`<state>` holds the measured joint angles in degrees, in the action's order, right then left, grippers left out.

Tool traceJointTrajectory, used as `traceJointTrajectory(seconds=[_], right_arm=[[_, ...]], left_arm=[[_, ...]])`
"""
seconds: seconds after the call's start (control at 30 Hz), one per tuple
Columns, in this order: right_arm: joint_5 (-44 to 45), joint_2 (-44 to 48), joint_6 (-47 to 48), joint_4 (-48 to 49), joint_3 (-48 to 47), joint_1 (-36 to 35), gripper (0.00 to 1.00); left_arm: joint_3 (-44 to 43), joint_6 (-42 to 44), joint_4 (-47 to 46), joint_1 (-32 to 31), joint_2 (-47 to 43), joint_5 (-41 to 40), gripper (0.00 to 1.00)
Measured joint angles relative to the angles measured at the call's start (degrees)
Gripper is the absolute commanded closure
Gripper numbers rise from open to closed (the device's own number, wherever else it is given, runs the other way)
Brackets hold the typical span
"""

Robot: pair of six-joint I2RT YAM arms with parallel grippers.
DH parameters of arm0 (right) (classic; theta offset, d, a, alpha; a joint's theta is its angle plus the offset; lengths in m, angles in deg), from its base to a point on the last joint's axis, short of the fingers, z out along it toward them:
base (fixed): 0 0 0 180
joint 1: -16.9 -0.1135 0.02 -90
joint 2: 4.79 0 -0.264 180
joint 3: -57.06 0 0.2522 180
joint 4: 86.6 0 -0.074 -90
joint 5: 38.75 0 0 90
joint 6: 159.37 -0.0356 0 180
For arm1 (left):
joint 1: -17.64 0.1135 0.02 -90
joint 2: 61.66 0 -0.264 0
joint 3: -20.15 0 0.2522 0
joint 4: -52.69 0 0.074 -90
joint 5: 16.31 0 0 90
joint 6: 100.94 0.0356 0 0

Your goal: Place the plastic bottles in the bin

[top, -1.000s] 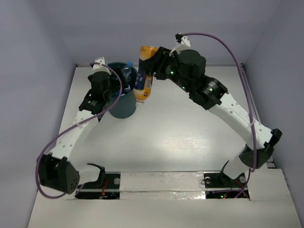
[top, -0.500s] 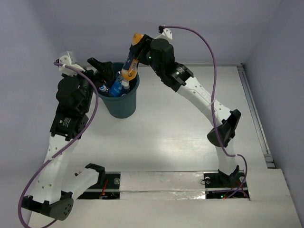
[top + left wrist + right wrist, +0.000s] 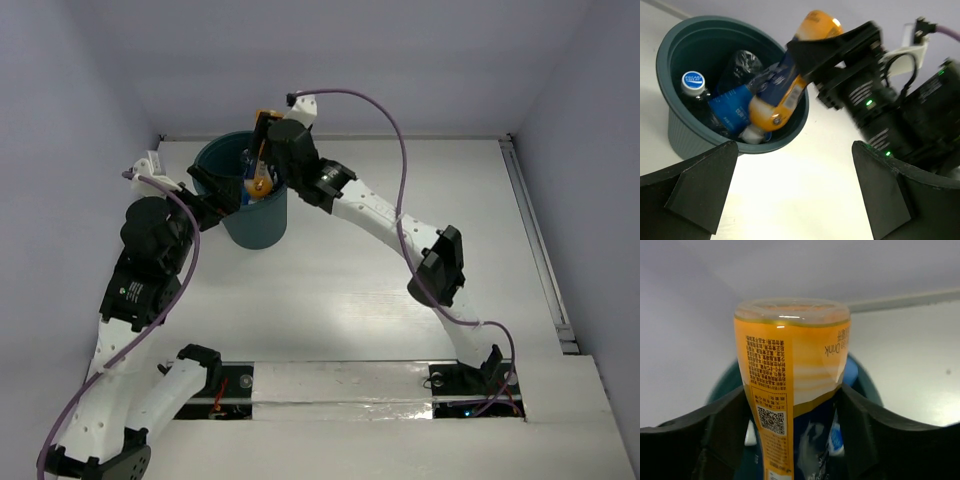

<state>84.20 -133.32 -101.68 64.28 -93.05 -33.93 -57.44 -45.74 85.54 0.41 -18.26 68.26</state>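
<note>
The bin (image 3: 255,225), a dark teal round bucket, stands at the table's far left. Inside it lie plastic bottles: a blue-labelled one (image 3: 727,112), one with a blue-printed cap (image 3: 694,82) and a crumpled clear one (image 3: 742,65). An orange bottle (image 3: 780,102) with a dark label hangs cap-down over the bin's mouth, its lower end in among the others. My right gripper (image 3: 792,395) has a finger against each side of the orange bottle (image 3: 790,370). My left gripper (image 3: 794,146) is wide open beside the bin's near left wall, with nothing between its fingers.
Grey walls close in the white table at the back and on both sides. A purple cable (image 3: 400,150) arcs over the right arm, whose forearm stretches across the table's middle. A rail (image 3: 535,240) runs along the right edge.
The right arm has carried the orange bottle left and down, from beside the bin's rim into its mouth. The left arm drew back from over the bin to its near left side.
</note>
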Motion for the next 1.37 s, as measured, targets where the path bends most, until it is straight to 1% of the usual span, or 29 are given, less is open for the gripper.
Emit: traceJointTrajectory(seconds=[0.07, 0.1, 0.13, 0.17, 0.2, 0.3, 0.4, 0.53, 0.63, 0.67, 0.73, 0.77, 0.8, 0.83, 0.87, 0.93, 0.97, 1.0, 1.07, 1.1, 1.13, 1.17, 1.2, 1.27, 1.37], right_arm=[[0.0, 0.7, 0.5, 0.7, 3.8, -1.3, 0.25], [0.0, 1.1, 0.6, 0.8, 5.6, -1.9, 0.18], [-0.1, 1.3, 0.6, 0.8, 6.8, -2.5, 0.16], [-0.5, 1.4, 0.7, 0.7, 7.5, -3.0, 0.13], [-0.9, 1.4, 0.8, 0.6, 7.7, -3.4, 0.08], [-1.9, 1.9, 1.1, 0.2, 7.7, -3.6, 0.01], [-2.7, 4.1, 1.5, -0.8, 7.1, -3.3, 0.0], [-2.9, 8.2, 2.2, -2.4, 3.8, -3.1, 0.0], [-2.7, 13.9, 2.6, -3.1, 3.7, -2.9, 0.01], [-2.6, 15.9, 2.6, -3.3, 4.4, -2.9, 0.03], [-2.5, 23.1, 2.6, -2.3, 10.3, -2.9, 0.31], [-2.6, 27.1, 2.3, -2.2, 14.4, -2.9, 0.54], [-2.7, 31.1, 2.2, -1.4, 19.0, -2.9, 0.89], [-3.1, 36.9, 2.0, 0.4, 26.0, -2.9, 0.97], [-3.4, 41.7, 1.3, 0.4, 31.7, -2.9, 1.0], [-3.6, 53.1, 0.6, 1.1, 43.8, -2.9, 1.0], [-3.4, 58.6, 0.1, 0.8, 49.0, -2.9, 0.97], [-3.4, 64.9, -0.5, 0.3, 54.6, -2.9, 0.84], [-2.6, 76.5, -2.0, -1.7, 63.2, -2.9, 0.63], [-2.0, 82.6, -3.2, -4.0, 66.8, -2.9, 0.36], [-1.2, 87.3, -4.5, -6.1, 69.2, -2.9, 0.14], [-0.6, 91.4, -4.9, -8.3, 70.6, -2.9, 0.14], [0.4, 95.8, -6.2, -10.1, 71.8, -2.9, 0.0], [2.7, 101.9, -9.0, -14.7, 73.1, -2.8, 0.0], [4.2, 105.0, -12.0, -20.4, 74.1, -2.8, 0.0]], left_arm=[[-1.0, 0.0, 2.1, 0.0, 0.3, -0.3, 0.01], [-2.0, 0.0, 3.4, 0.0, 0.6, -0.6, 0.01], [-3.1, 0.0, 4.5, 0.0, 1.0, -0.8, 0.01], [-4.5, 0.0, 5.2, 0.0, 1.4, -0.9, 0.01], [-5.7, 0.0, 5.8, 0.0, 1.7, -1.0, 0.01], [-9.0, 0.1, 7.2, 0.0, 2.3, -1.3, 0.01], [-11.1, 0.2, 8.5, 0.0, 2.6, -1.6, 0.01], [-13.4, 0.3, 10.0, 0.0, 3.1, -1.9, 0.01], [-14.8, 0.3, 10.9, 0.0, 3.7, -1.8, 0.01], [-15.1, 0.2, 11.1, 0.0, 3.8, -1.6, 0.01], [-15.3, 0.2, 11.5, 0.0, 3.8, -0.9, 0.01], [-15.3, 0.1, 11.7, 0.0, 3.7, -0.4, 0.01], [-15.3, 0.0, 12.0, 0.0, 3.6, 0.1, 0.01], [-15.3, -0.2, 12.1, 0.0, 3.3, 0.7, 0.01], [-15.3, -0.2, 12.2, 0.0, 3.1, 1.4, 0.01], [-15.3, -0.2, 12.7, 0.0, 2.6, 3.0, 0.01], [-15.3, -0.3, 13.2, 0.0, 2.2, 3.8, 0.01], [-15.3, -0.3, 13.9, 0.0, 1.6, 4.4, 0.01], [-15.1, -0.3, 15.2, 0.0, 0.3, 5.4, 0.01], [-14.7, -0.3, 15.5, 0.0, -0.6, 5.6, 0.01], [-14.1, -0.3, 16.0, 0.0, -1.7, 5.9, 0.01], [-13.3, -0.3, 16.3, 0.0, -2.7, 5.9, 0.01], [-12.5, -0.3, 16.6, 0.0, -3.8, 6.0, 0.01], [-11.2, -0.4, 17.7, 0.0, -6.3, 6.3, 0.01], [-10.3, -0.4, 18.0, 0.0, -8.2, 6.9, 0.01]])
